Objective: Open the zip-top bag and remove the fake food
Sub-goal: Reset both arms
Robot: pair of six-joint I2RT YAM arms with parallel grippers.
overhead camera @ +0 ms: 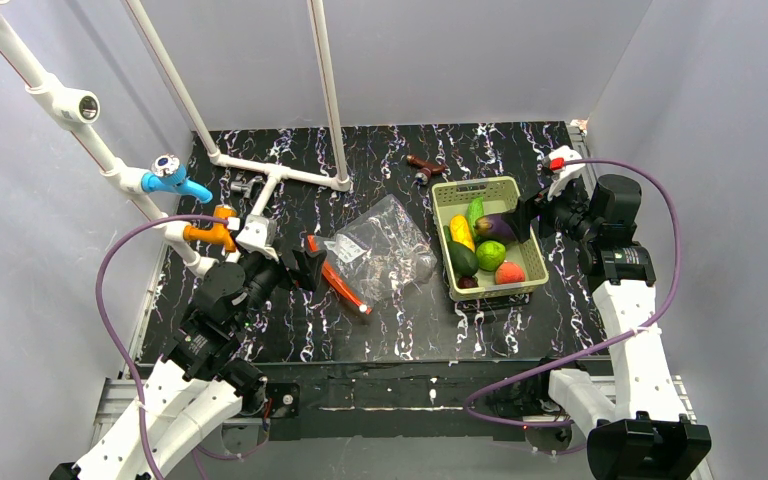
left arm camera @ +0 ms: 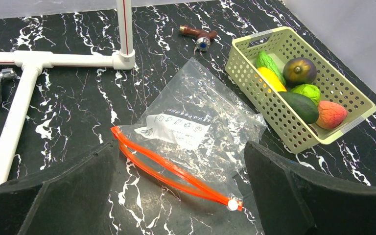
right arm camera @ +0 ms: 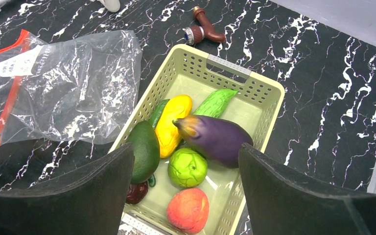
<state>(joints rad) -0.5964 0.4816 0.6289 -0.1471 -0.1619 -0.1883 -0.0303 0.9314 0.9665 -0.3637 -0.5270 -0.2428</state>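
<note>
The black marbled table [overhead camera: 290, 330] was seen with the zip-top bag [overhead camera: 385, 245] laid flat and empty near its middle. Just beside the bag, the fake food [right arm camera: 215, 139] was gathered in the yellow-green basket [overhead camera: 475, 187]. The left gripper [overhead camera: 303, 268] was held near the bag's red-orange zipper strip [left arm camera: 171, 169], jaws spread wide on nothing. The right gripper [overhead camera: 523, 218] was poised over the basket, jaws parted and empty. A brown tap [overhead camera: 425, 166] was left behind the basket.
</note>
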